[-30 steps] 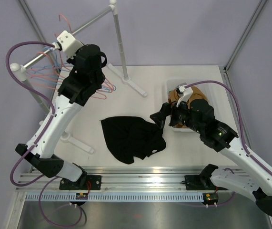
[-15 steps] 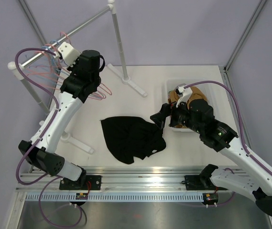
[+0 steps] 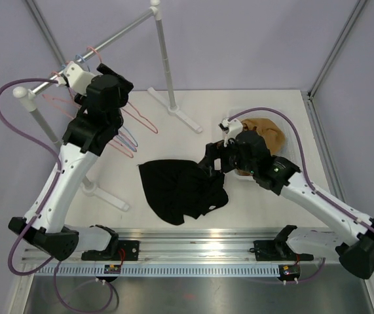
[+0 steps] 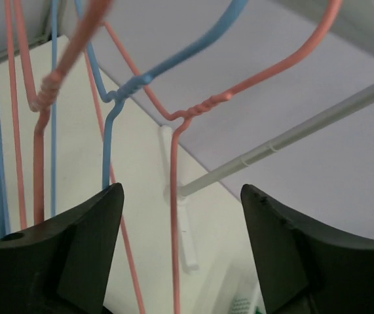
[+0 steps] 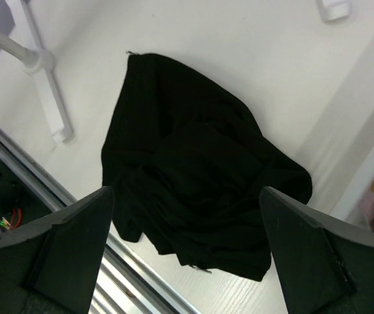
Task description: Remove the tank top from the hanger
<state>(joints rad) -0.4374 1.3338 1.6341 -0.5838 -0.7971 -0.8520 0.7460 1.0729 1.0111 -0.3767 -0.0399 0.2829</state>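
Observation:
The black tank top lies crumpled on the table, off any hanger. My right gripper hovers open well above it, over its right edge, with nothing between the fingers. My left gripper is raised at the clothes rail, jaws open. A pink wire hanger hangs loose in the gap between them, touched by neither finger. A blue hanger and more pink ones hang beside it. In the top view the pink hanger slants down from the rail.
The rail runs from the left post to an upright pole whose foot rests on the table. Another rack foot lies left of the tank top. A clear bin at right holds a tan garment.
My left gripper has opened from shut and has come down a little; the hangers have shifted. My right gripper has come down a little toward the tank top.

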